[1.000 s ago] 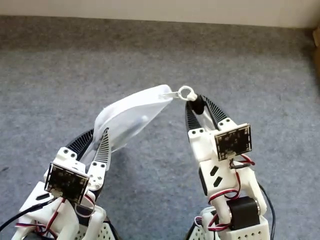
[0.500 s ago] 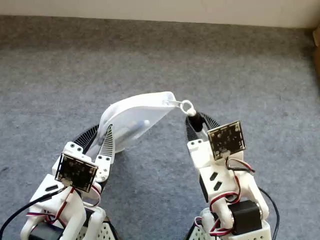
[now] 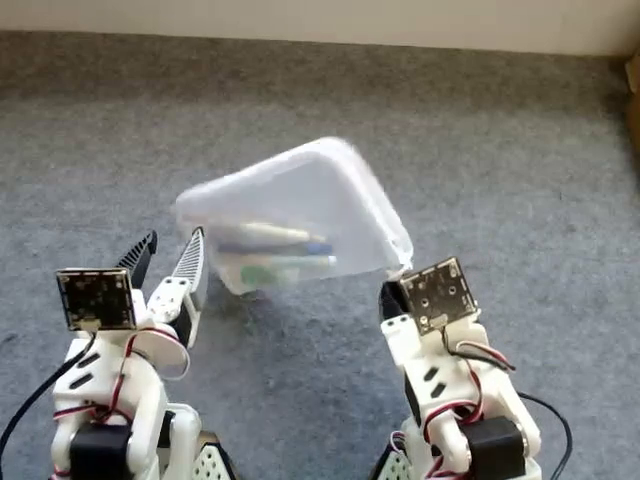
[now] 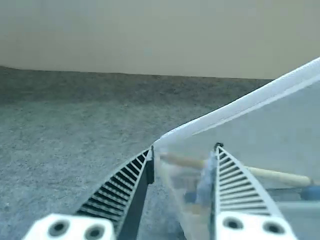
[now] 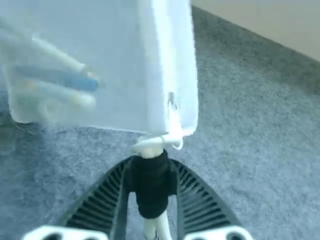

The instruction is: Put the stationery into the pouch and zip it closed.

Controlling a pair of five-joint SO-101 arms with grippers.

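Pouch: I see the translucent white plastic pouch [image 3: 300,195] off the grey carpet [image 3: 500,150], between my two arms, with its broad face turned to the high camera.
Stationery: a cream stick, a blue-tipped pen and a pale green piece [image 3: 270,250] lie inside the pouch along its lower edge.
Left gripper [image 3: 174,236]: the jaws are spread apart. My left wrist view [image 4: 184,148] puts the pouch's corner [image 4: 280,135] in the gap between them. I cannot tell whether either finger presses on it.
Right gripper [image 5: 150,162]: closed on the small white zip pull [image 5: 150,146] at the pouch's corner [image 5: 170,60], with a black pad between the fingers.
High view versus wrist views: from above, the right arm's camera board covers most of its gripper [image 3: 390,295] and the zip pull. The right wrist view supplies that grip and shows the pens [image 5: 55,80] through the pouch wall. The left wrist view adds the cream stick [image 4: 280,175] running behind one finger.
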